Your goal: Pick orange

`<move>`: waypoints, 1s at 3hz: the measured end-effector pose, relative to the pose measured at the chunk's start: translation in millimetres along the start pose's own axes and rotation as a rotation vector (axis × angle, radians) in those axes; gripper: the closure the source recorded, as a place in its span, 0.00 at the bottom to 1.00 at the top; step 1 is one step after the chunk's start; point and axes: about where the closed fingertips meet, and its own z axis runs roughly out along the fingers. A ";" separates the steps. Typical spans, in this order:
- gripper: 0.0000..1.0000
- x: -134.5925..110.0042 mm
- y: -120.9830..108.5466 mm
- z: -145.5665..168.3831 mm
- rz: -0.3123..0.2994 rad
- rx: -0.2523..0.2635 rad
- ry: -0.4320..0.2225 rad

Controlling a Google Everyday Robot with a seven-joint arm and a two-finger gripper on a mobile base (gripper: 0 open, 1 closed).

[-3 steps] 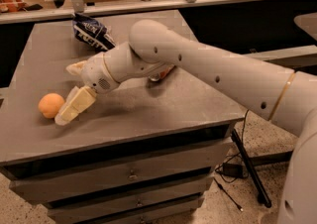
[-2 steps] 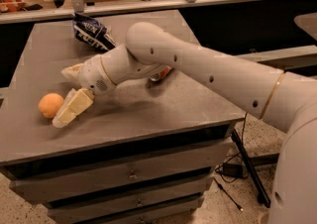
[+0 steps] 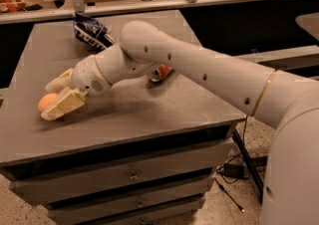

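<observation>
The gripper [image 3: 50, 101] is hovering low at the table's [image 3: 149, 114] left edge with its fingers partly closed and closing, one on either side of the orange [image 3: 45, 102], which is sitting on the surface close to the front-left corner. To do this well it is needing to keep the fruit centred, close evenly so the round skin is not squirting toward the edge, then lift straight up. The red can [image 3: 162, 73] and dark bag [image 3: 89, 32] are lying shut, contents unseen.
</observation>
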 end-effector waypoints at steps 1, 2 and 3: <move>0.69 -3.8 4.4 1.2 -0.003 -0.012 -0.005; 0.93 -12.1 3.2 -7.3 -0.015 0.021 -0.025; 1.00 -31.5 -2.7 -40.2 -0.046 0.124 -0.047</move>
